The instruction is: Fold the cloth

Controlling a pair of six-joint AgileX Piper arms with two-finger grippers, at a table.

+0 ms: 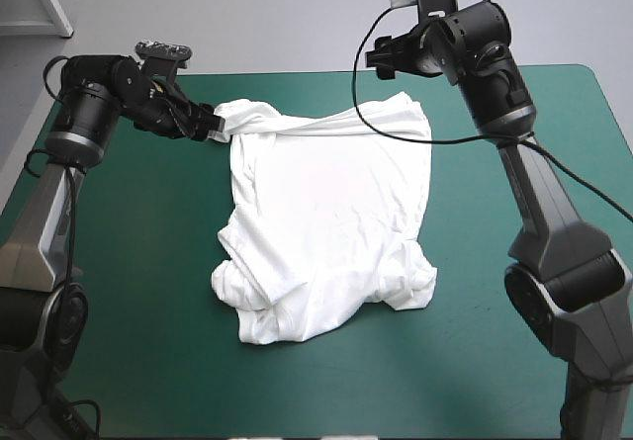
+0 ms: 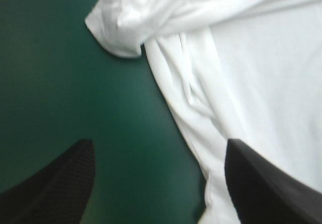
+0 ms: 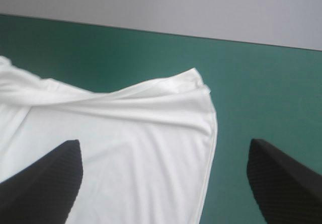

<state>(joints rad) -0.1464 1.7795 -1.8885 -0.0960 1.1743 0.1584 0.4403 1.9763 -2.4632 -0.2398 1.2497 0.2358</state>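
The white T-shirt [image 1: 326,222] lies partly spread on the teal-green cover, bunched and wrinkled along its near edge. My left gripper [image 1: 216,127] hovers at the shirt's far left corner, open, its fingers [image 2: 60,183] straddling the shirt's left edge [image 2: 201,128] with the rolled corner ahead. My right gripper [image 1: 381,59] is raised above the shirt's far right corner, open, and nothing is between its fingers [image 3: 43,176]. That corner [image 3: 193,85] lies flat on the cover ahead of it.
The table's far edge [image 3: 201,35] runs just beyond the right gripper. Bare teal-green cover [image 1: 148,262] surrounds the shirt on the left, right and near sides.
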